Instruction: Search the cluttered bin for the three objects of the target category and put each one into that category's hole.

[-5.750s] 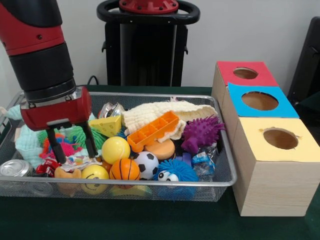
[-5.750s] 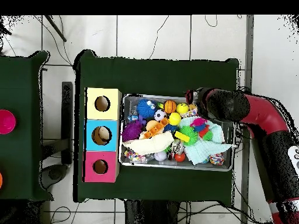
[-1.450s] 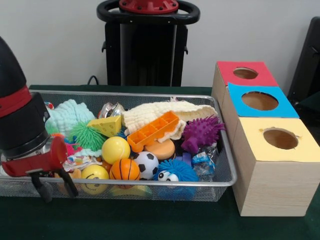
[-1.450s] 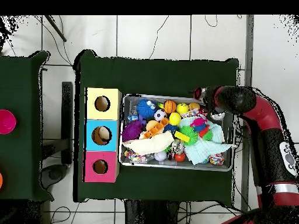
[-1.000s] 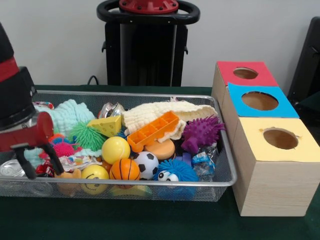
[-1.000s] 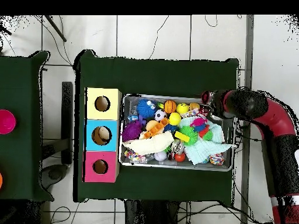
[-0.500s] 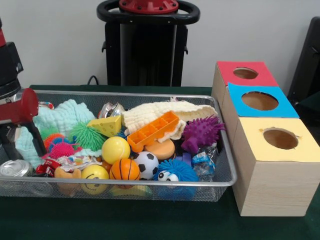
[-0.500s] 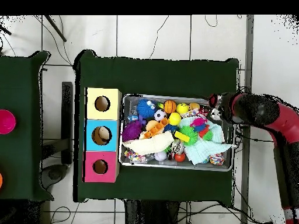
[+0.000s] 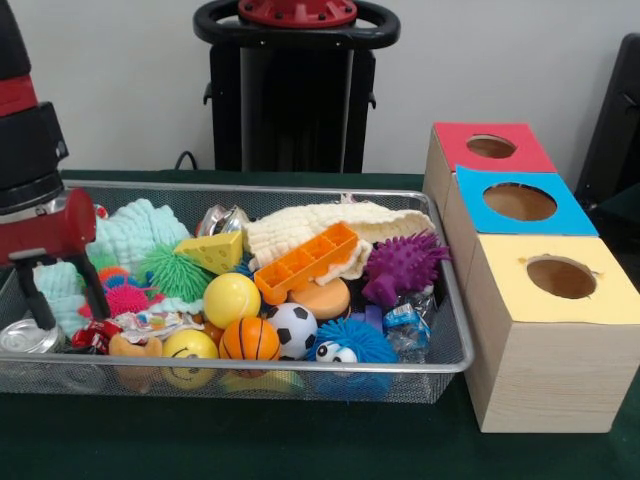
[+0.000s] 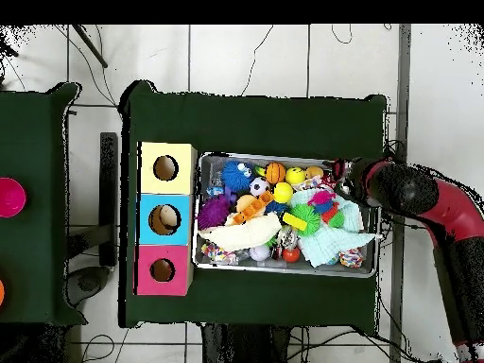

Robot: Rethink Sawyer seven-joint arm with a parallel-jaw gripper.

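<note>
My gripper (image 9: 70, 312) hangs open over the left end of the wire bin (image 9: 300, 366), its fingers astride a pale green cloth (image 9: 135, 232), nothing held. A crushed can (image 9: 24, 336) lies just below its left fingertip. Further right sit a yellow ball (image 9: 231, 298), a smiley ball (image 9: 190, 346), a basketball (image 9: 249, 340) and a soccer ball (image 9: 292, 328). In the overhead view the gripper (image 10: 340, 176) is at the bin's (image 10: 284, 268) right end. Beside the bin stand three boxes with a red top (image 9: 490, 147), a blue top (image 9: 520, 202) and a yellow top (image 9: 560, 277), each with a round hole.
The bin also holds a purple spiky toy (image 9: 402, 265), a blue fuzzy ball with eyes (image 9: 350, 342), an orange tray (image 9: 306, 260), a cheese wedge (image 9: 212, 252), a cream cloth (image 9: 320, 225) and spiky pink and green balls. A black stand (image 9: 296, 90) rises behind.
The gripper came down slightly and moved left over the bin's left end; in the last half second it shifted slightly right. The toys have not moved.
</note>
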